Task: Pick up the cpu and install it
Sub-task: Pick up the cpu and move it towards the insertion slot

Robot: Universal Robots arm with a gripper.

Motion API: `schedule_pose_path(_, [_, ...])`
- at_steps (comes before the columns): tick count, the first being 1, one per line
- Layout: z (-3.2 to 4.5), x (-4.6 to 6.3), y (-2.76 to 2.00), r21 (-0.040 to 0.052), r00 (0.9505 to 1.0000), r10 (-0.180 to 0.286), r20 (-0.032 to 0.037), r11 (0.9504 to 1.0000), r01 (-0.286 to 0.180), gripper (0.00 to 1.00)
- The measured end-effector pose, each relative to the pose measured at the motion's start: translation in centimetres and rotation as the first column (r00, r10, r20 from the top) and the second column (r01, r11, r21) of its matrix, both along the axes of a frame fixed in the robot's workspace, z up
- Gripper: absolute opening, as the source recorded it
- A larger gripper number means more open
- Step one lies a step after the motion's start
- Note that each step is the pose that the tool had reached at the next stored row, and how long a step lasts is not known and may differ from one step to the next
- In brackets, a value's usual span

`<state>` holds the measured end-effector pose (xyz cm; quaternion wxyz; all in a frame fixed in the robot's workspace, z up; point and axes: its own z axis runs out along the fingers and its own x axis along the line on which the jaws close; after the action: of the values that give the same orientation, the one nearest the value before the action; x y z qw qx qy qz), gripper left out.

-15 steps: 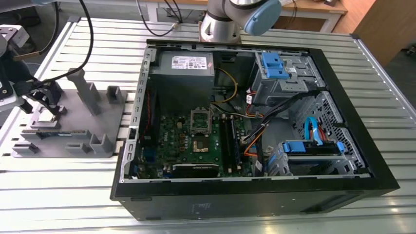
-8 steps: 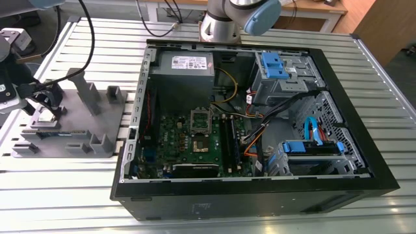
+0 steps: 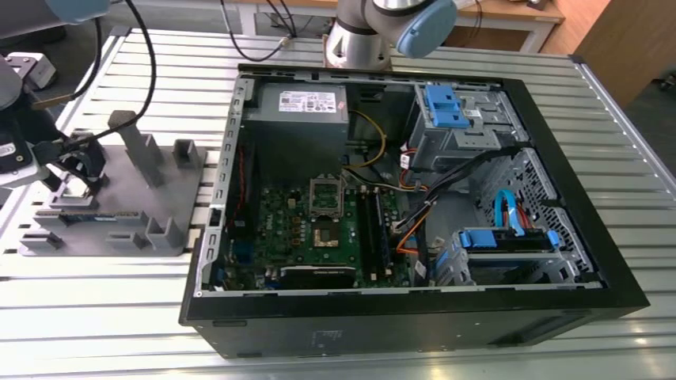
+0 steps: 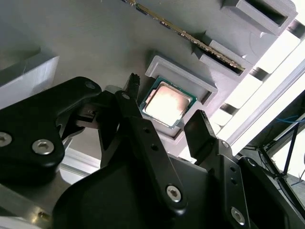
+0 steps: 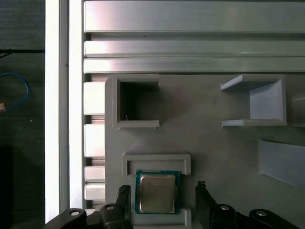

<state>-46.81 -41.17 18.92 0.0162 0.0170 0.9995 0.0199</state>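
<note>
The cpu (image 5: 157,192) is a small square chip with a shiny metal top and a green edge. It lies flat in a shallow pocket of the grey tray (image 5: 214,138); the second wrist view also shows the cpu (image 4: 167,102). My gripper (image 5: 162,188) is open just above it, one black finger on each side and a small gap to the chip on both. In the exterior view the gripper (image 3: 72,168) hangs low over the tray (image 3: 158,214) at the exterior view's left. Inside the open computer case, the green motherboard (image 3: 306,237) shows its socket (image 3: 326,231).
The black computer case (image 3: 423,317) lies open to the exterior view's right of the tray, with cables, a power supply (image 3: 304,103) and blue drive brackets (image 3: 444,107) inside. Upright grey posts (image 3: 138,142) rise from the tray close to the gripper. The table is slatted aluminium (image 3: 85,317).
</note>
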Motion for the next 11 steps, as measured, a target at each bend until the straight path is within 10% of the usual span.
schedule_pose_path(11, [-0.41,0.00,0.00,0.0000,1.0000,0.000,0.0000,1.0000,0.000,0.65])
